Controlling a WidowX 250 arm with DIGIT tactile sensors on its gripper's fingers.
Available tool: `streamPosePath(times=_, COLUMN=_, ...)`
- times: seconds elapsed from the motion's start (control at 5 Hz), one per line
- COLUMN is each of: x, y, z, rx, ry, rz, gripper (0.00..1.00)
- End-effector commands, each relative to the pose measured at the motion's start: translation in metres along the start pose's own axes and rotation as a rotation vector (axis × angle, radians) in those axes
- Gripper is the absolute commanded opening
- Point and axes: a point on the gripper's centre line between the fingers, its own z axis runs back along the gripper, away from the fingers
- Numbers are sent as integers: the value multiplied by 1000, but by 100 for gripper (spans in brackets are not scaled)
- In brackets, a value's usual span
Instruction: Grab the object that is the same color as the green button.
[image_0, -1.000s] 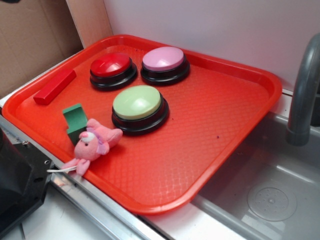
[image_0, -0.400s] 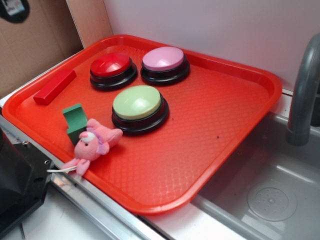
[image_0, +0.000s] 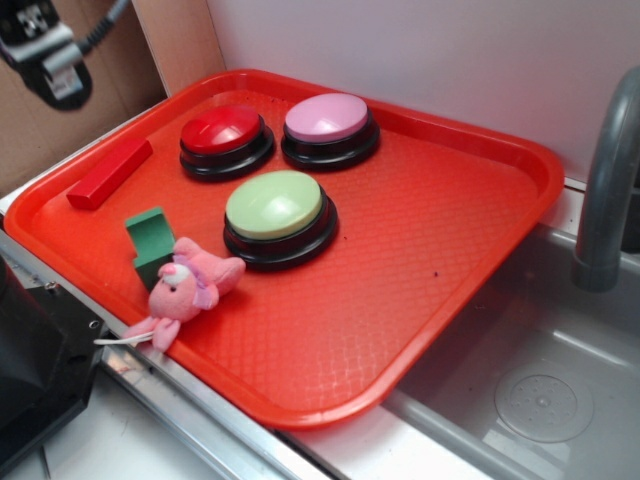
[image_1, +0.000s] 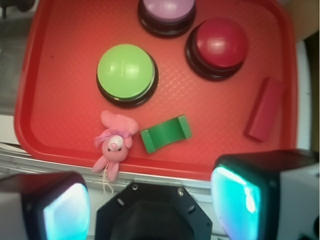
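One claw (image_0: 45, 50) newly at top-left

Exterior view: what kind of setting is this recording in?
Probably a toy kitchen sink unit used as a lab test bench. A grey basin with a drain and a grey faucet sit beside the red tray, with cardboard and a plain white wall behind.

The small dark green block (image_1: 166, 133), its top face dished, lies flat and slightly tilted at about five o'clock from the pale green domed button (image_1: 126, 74) on its black base, apart from it.
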Motion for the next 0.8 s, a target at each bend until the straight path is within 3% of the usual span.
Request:
streamPosePath(times=0.0, x=8, y=17, z=-46, rx=19, ry=-19, rz=-20, gripper=100)
streamPosePath(times=0.6, x=11, y=38, z=-110, rx=-37, ry=-18, rz=-30, gripper=100)
